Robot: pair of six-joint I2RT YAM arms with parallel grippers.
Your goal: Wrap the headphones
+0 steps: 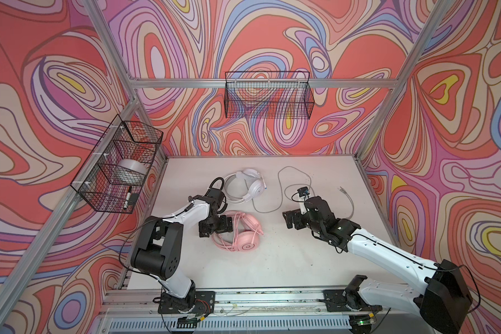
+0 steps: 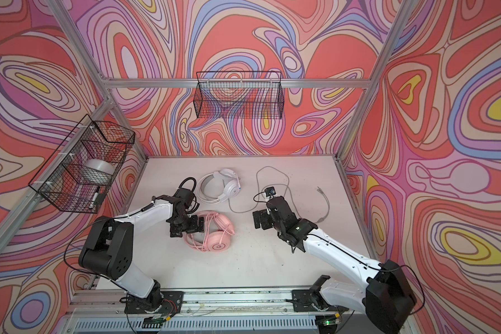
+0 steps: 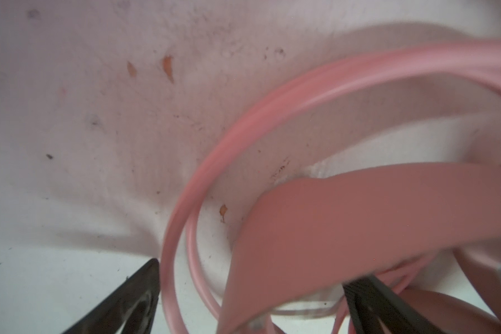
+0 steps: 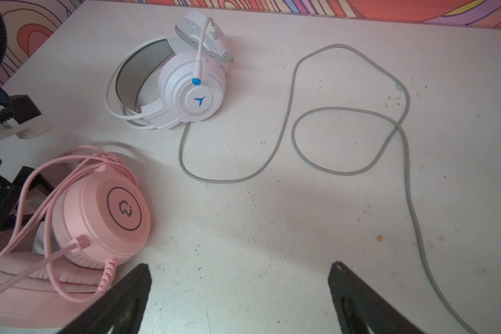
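Note:
The pink headphones (image 1: 248,245) (image 2: 219,245) (image 4: 107,211) lie left of the table's middle, with their pink cable looped around the earcups. My left gripper (image 1: 214,227) (image 2: 185,227) (image 3: 256,269) hangs low over their headband (image 3: 330,217), open; the band and its thin pink hoops sit between the spread jaws. The white headphones (image 1: 250,185) (image 2: 226,185) (image 4: 191,89) lie farther back, and their grey cable (image 4: 350,109) trails loose in loops across the table to the right. My right gripper (image 1: 291,221) (image 2: 259,221) (image 4: 240,265) is open and empty over bare table, right of the pink headphones.
A black wire basket (image 1: 268,95) hangs on the back wall. Another basket (image 1: 119,164) on the left frame rail holds a tape roll and a marker. Aluminium frame posts stand at the table's corners. The arms' base rail (image 1: 272,297) runs along the front edge.

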